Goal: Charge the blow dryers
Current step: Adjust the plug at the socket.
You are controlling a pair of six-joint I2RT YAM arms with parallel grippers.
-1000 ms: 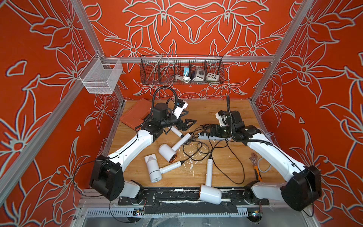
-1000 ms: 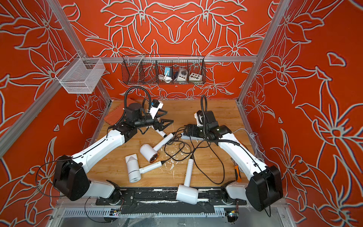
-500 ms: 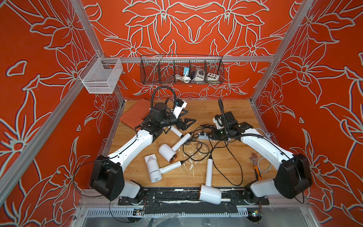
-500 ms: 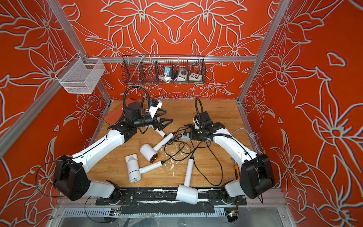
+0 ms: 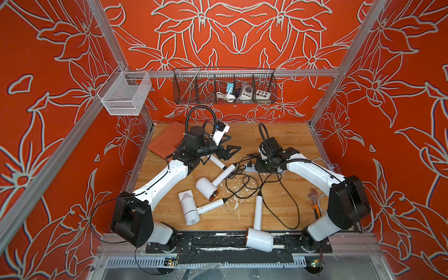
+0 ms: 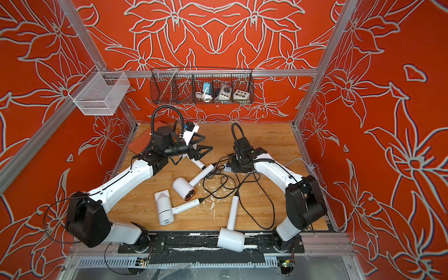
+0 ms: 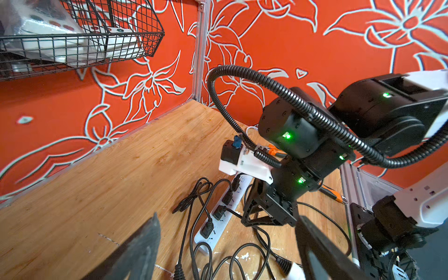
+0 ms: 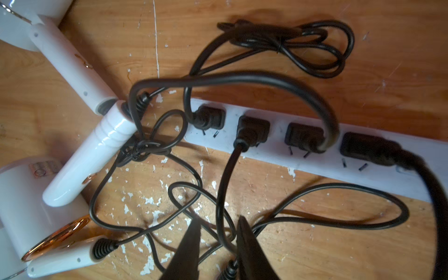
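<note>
The right gripper (image 8: 218, 223) points down at the table, its jaws drawn close with a slim gap left between them. A black cord (image 8: 223, 184) runs through that gap and brushes one finger (image 8: 252, 254); I cannot tell whether it is pinched. Straight ahead of the fingertips the cord ends in a plug (image 8: 253, 131) seated in the strip (image 8: 324, 167), which lies flat just beyond the gripper and across its line. Three more plugs sit in the strip, one on one side of that plug and two on the other.

Off to the gripper's side, past a tangle of cords, two dryers lie on the table with their handle ends meeting. These are the copper dryer (image 8: 97, 150), its mouth glinting orange, and the second dryer (image 8: 65, 63), which runs away from it.

The left gripper (image 5: 234, 153) faces the right one from across the strip, jaws spread wide with nothing between them. The second dryer's handle comes out from under it. Behind it, beside its forearm, lies the third dryer (image 5: 189, 208). The fourth dryer (image 5: 259, 240) rests well behind both grippers, its barrel at the table's front edge between the arm bases.
</note>
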